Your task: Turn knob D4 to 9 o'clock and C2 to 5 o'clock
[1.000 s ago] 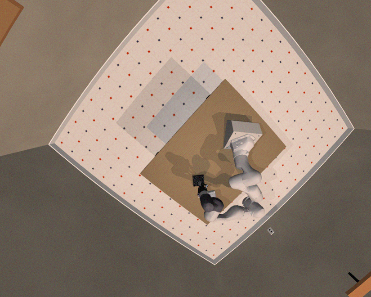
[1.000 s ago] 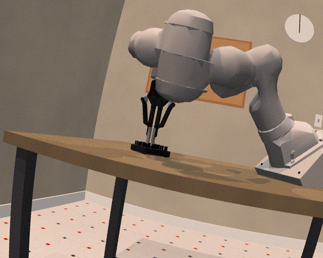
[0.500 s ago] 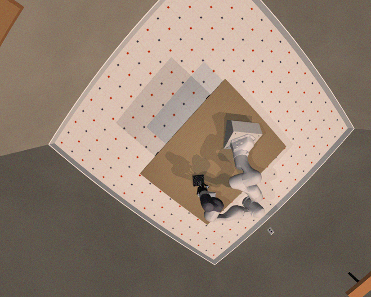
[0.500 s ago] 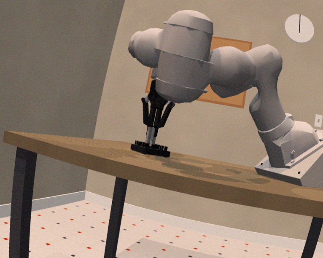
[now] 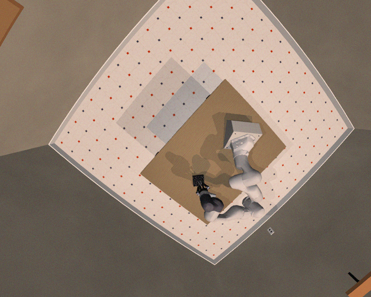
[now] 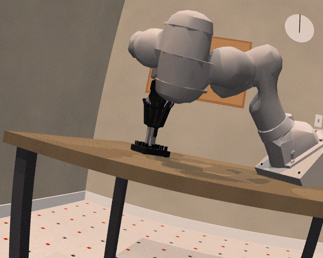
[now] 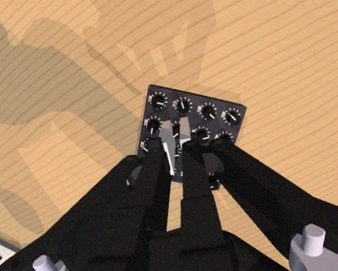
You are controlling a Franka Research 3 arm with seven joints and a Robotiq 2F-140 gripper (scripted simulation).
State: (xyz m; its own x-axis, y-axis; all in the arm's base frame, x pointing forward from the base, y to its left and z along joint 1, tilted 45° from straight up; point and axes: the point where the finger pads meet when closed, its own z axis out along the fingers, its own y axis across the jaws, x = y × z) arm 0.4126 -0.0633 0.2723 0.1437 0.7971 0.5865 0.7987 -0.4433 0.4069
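Note:
The black knob box (image 5: 196,177) (image 6: 157,152) (image 7: 195,121) stands flat on the table. In the wrist view its printed names lie left of the knobs, so its front faces left. My gripper (image 5: 199,182) (image 6: 150,144) (image 7: 177,131) points down, its pale fingertips closed around knob C2 (image 7: 176,130) from both sides. The visible part of C2's white line points to the lower left in the wrist view; its exact mark is hard to tell. Knobs D1 (image 7: 158,101) and D2 (image 7: 153,124) show plainly; D3 is partly covered. Knob D4 is hidden behind my left finger.
Knobs C1 (image 7: 183,105) and B2 (image 7: 201,135) stand close to my fingertips. The arm's grey base (image 5: 246,127) (image 6: 320,166) stands on the wooden table (image 5: 185,148) (image 6: 67,147), away from the box. The arm reaches over one table edge.

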